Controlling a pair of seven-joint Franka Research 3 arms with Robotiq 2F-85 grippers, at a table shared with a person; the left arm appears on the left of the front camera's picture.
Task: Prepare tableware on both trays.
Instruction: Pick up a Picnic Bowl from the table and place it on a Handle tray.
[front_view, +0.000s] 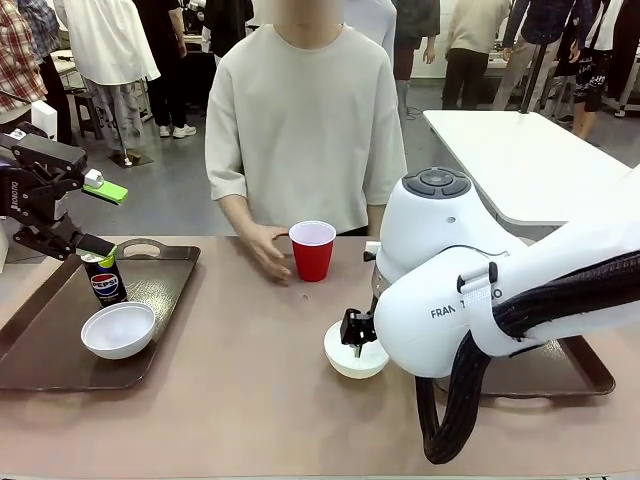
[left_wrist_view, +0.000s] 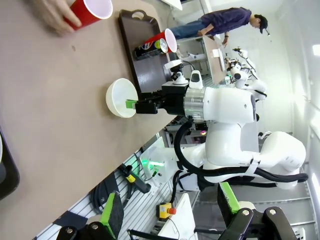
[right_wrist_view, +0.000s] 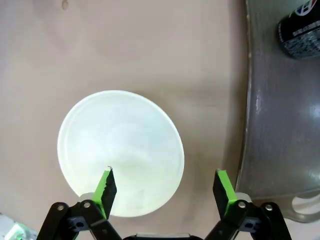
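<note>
On the left tray (front_view: 40, 340) stand a Pepsi can (front_view: 104, 282) and a white bowl (front_view: 118, 330). My left gripper (front_view: 100, 218) hangs open high above the table, its lower finger overlapping the can's top in the front view. A second white bowl (front_view: 356, 358) (right_wrist_view: 120, 152) (left_wrist_view: 121, 97) lies on the bare table mid-front. My right gripper (right_wrist_view: 165, 187) is open over it, one finger inside the rim and one outside. A person's hand (front_view: 262, 250) rests beside a red cup (front_view: 312, 250) (left_wrist_view: 92, 10). The right tray (right_wrist_view: 280, 125) (left_wrist_view: 145, 60) carries a dark can (right_wrist_view: 300, 22) and a red cup (left_wrist_view: 167, 40).
My right arm (front_view: 480, 300) hides most of the right tray (front_view: 570, 370) in the front view. The person stands at the far edge of the table. A white table (front_view: 520, 160) and other people are behind.
</note>
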